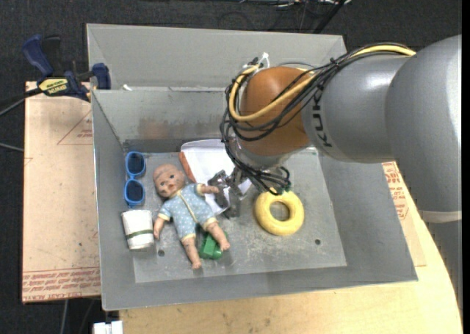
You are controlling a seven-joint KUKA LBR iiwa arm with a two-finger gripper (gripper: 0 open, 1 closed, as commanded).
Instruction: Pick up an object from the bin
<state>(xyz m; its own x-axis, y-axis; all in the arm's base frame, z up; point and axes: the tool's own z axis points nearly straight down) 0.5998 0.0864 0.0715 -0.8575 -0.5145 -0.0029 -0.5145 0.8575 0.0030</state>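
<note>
White packet (200,154) half under arm (352,105)

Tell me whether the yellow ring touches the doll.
Apart. The camera view shows a strip of bare bin floor between the yellow ring and the doll.

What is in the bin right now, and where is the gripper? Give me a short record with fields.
gripper: low over the middle of the bin
nearest thing: baby doll in pale blue, on its back, one arm stretched towards the gripper
right of gripper: yellow ring, lying flat
behind gripper: white and orange flat thing, partly hidden by the wrist
left side: blue sunglasses; white cup
by doll's legs: small green thing
held: cannot tell
</note>
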